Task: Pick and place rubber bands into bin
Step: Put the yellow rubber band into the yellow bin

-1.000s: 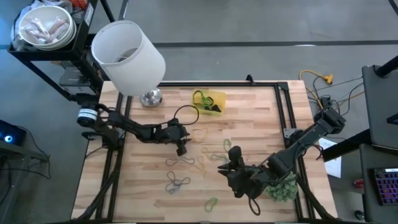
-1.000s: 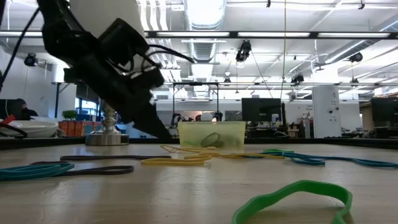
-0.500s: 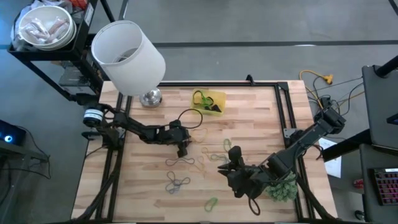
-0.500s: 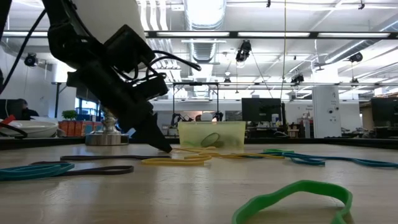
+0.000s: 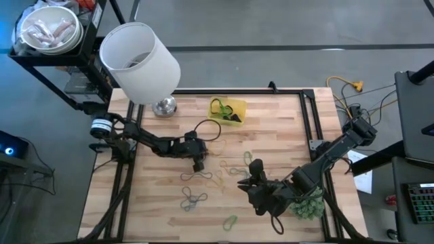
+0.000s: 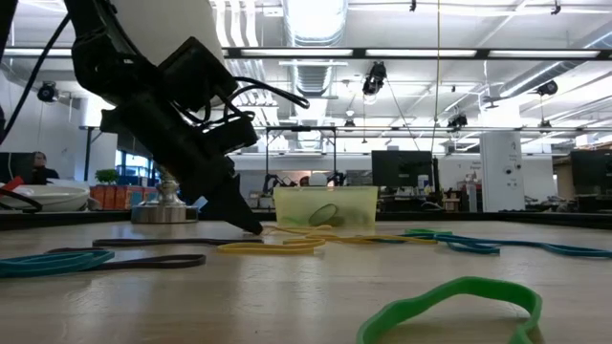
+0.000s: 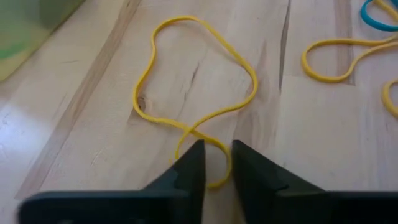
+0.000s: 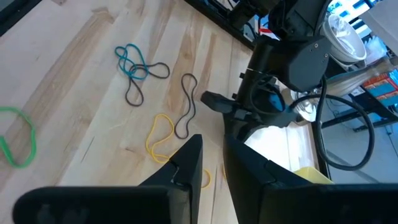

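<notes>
Several rubber bands lie loose on the wooden table: a brown one (image 5: 196, 177), a grey-blue one (image 5: 193, 200), a green one (image 5: 230, 221) and a yellow one (image 7: 186, 87). The yellow bin (image 5: 230, 110) stands at the far middle with a green and a black band inside. My left gripper (image 7: 216, 163) is down at the table's middle, closing on the yellow band. Over the near right part of the table hangs my right gripper (image 5: 252, 175), with the fingers (image 8: 186, 163) shut and nothing seen between them. My left gripper has the yellow band's small end loop (image 7: 214, 180) between its two fingers. The fingers (image 6: 251, 225) slant down from the table's left side, their tips at the table top. All of the band lies flat and slack on the wood.
A big white lampshade (image 5: 139, 61) on a metal foot (image 5: 165, 106) stands at the far left. A black cable (image 5: 207, 127) loops from the left arm toward the bin. A green clump (image 5: 307, 203) lies near the right edge. A white bowl (image 5: 49, 28) sits on the shelf beyond.
My left gripper has tipped downward, bringing its fingertips from just above the wood down onto the table at the yellow band. The bands and my right arm have kept still.
</notes>
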